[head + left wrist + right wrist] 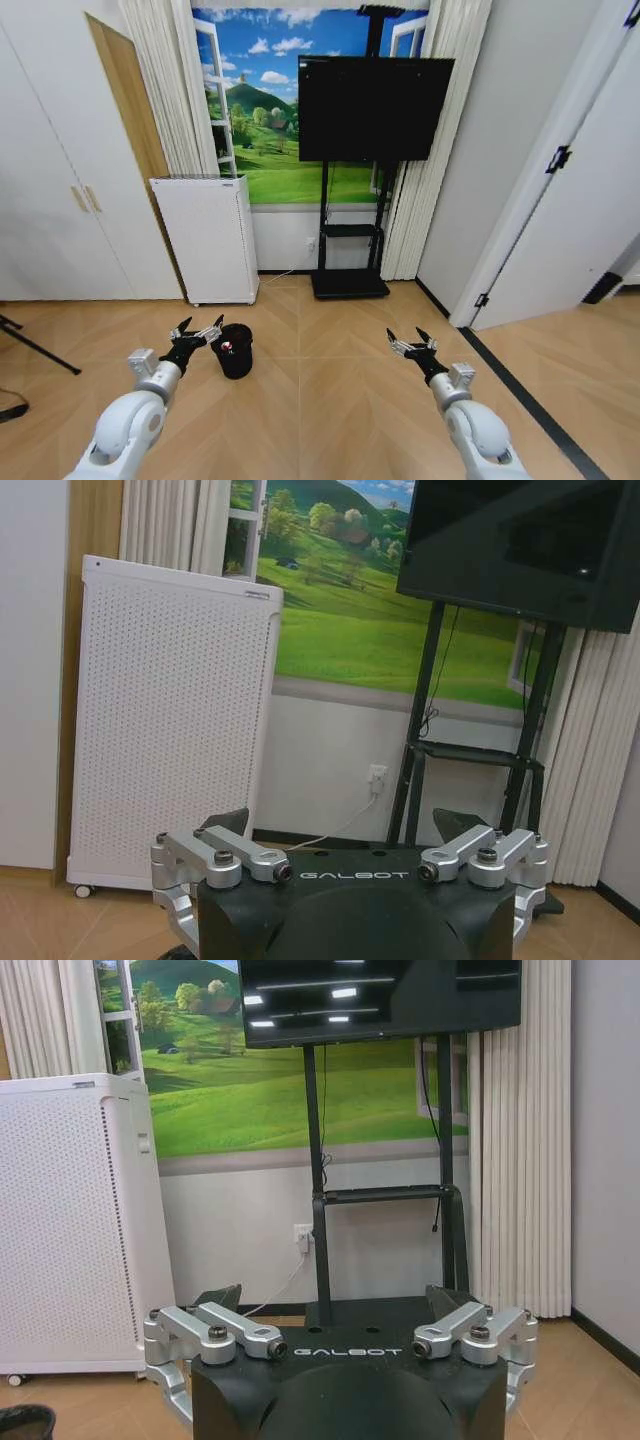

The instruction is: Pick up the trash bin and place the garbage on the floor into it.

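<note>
Trash bin [234, 350] was the anchor of the scene, a small black solid-walled container standing upright on the floor [330, 400], with something red and white showing inside its mouth. Everything else is placed from it, largest first.

Herringbone boards of light tan spread under and around the bin, with a dark strip running along the edge far to its right. Beyond the bin and to its right stood the black television [372, 93] on its black wheeled stand [349, 235], in front of a landscape mural [275, 150] framed by pale curtains. Directly behind the bin, close to the wall, stood the tall white perforated appliance [206, 238], much larger than the bin and apart from it.

The left arm reached forward beside the bin, and the left gripper [197, 331] hung just to the bin's left, well above rim height, its jaws spread apart and holding nothing; no fingertip touched the rim. In the left wrist view the left gripper's black fingertips [226, 822] stood wide apart.

The right gripper [412, 341] hovered above bare boards well to the right of the bin, its jaws likewise spread and empty. The bin's rim showed at the corner of the right wrist view.
</note>
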You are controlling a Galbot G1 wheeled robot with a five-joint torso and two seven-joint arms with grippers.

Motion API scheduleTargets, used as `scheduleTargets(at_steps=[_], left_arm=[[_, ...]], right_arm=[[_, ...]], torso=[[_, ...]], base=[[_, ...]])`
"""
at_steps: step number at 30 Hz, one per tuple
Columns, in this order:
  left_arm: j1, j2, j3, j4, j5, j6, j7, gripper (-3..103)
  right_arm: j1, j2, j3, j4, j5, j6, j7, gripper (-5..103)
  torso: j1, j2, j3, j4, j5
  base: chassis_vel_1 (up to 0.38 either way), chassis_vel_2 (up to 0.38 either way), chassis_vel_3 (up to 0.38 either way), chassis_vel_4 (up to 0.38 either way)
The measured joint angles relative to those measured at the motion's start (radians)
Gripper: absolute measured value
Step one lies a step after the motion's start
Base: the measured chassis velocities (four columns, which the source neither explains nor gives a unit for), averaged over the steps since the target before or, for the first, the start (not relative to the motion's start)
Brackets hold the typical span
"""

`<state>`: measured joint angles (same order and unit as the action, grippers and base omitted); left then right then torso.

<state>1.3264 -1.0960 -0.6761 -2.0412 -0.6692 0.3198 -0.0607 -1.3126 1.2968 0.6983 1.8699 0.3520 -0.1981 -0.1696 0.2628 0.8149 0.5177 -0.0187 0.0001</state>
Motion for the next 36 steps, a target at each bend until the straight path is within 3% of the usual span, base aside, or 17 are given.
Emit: scheduleTargets(at_steps=[19,36], left_arm=[[0.002,-0.009,-0.006,0.014,0.001,-0.016,-0.001,100],[0.004,-0.013,-0.005,0.021,0.052,-0.033,-0.010,100]], right_arm=[[-0.002,0.024,-0.017,-0.005,-0.037,0.013,0.012,100],[-0.010,0.037,-0.019,-0.009,-0.086,0.032,0.031,100]], torso=[[-0.001,0.000,-0.001,-0.0001,-0.0002],[-0.001,-0.001,-0.001,0.0003,-0.0001]], base=[[0.227,-0.221,-0.215,0.223],[-0.014,0.014,0.014,-0.017]])
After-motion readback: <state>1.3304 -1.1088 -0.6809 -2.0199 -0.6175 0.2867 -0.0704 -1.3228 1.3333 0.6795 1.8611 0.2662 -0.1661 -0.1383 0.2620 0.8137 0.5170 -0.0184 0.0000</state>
